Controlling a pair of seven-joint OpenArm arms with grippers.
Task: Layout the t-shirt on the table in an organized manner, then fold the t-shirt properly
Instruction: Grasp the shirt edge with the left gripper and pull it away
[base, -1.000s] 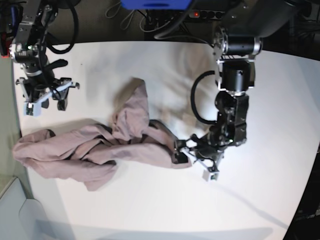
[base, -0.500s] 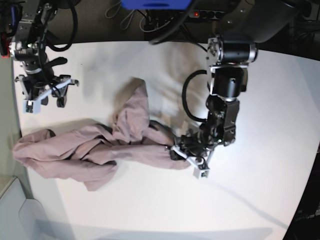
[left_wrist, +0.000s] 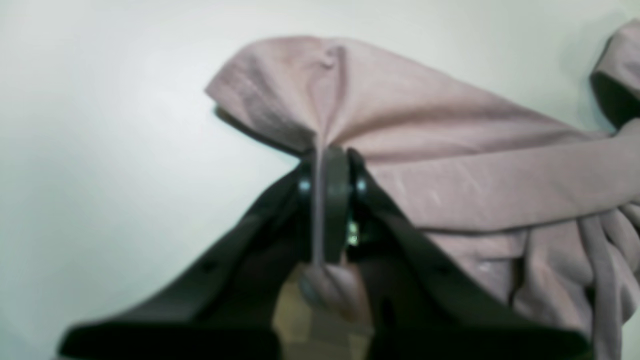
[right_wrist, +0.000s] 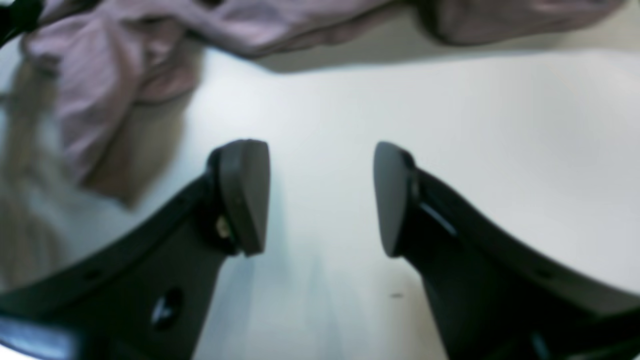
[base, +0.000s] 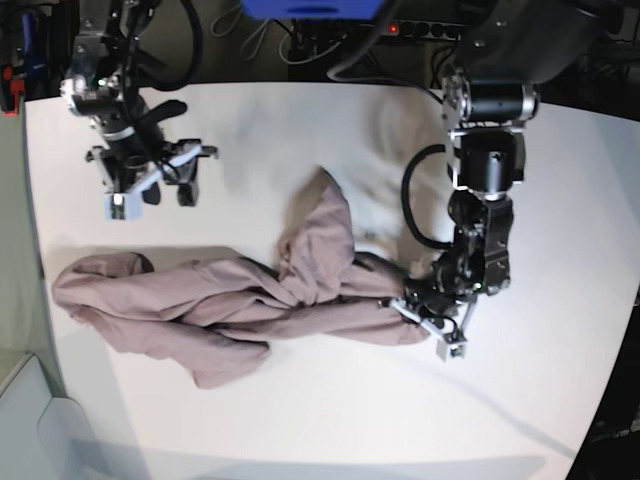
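Left tool (base: 432, 316): the jaws have closed since the earlier frames, where they stood wide at the end of the shirt (base: 230, 300). They are now clamped on a thin pinch of cloth; the left wrist view shows a fold of fabric (left_wrist: 320, 200) drawn up between the pads, with the cloth tenting away from the pinch. Judgement: the grasp is made, so the laying-out stage can begin from this end. The pinch looks narrow, possibly a single ridge and not a seam or corner, and may slip under a pull.

Right tool (base: 148, 180): jaws stand apart and hold nothing. The right wrist view shows bare table (right_wrist: 450, 125) between the fingers (right_wrist: 245, 195), the shirt lying beyond them, not touching.

Shirt: bunched and twisted in a long rope across the middle of the table (base: 330, 420), one end near the left edge in the base view, the other at the left tool, with a peak of cloth rising toward the far edge. Nothing is flat; no fold has been made. The task is at an early point.

Against the earlier frames: the shirt and both arms sit shifted to the right in the base view, while the table edge has stayed in place, which suggests the shirt moved as well as the arms, not the view. The right tool now hangs nearer the middle of the far edge than before, above the shirt's left portion and apart from it.
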